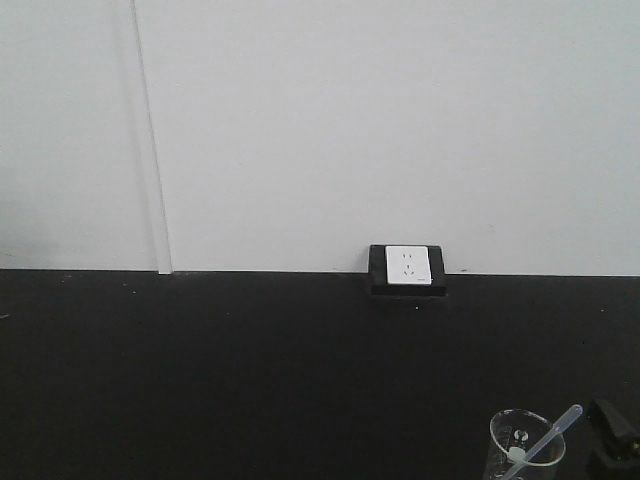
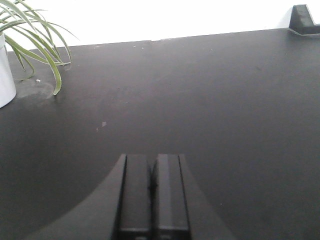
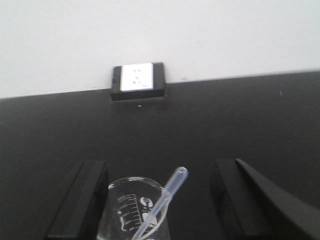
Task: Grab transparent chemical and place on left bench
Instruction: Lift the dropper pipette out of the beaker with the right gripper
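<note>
The transparent chemical, a clear whitish pipette, stands tilted in a clear glass beaker, with its bulb end up and leaning over the rim to the right. My right gripper is open, with one finger on each side of the beaker and pipette and touching neither. In the front view the pipette and beaker are at the bottom right, with one right finger beside them. My left gripper is shut and empty above bare black worktop. The left bench with white bins is out of view.
The black worktop runs along a white wall and has a wall socket at its back edge, also in the right wrist view. A potted green plant in a white pot stands at the far left in the left wrist view.
</note>
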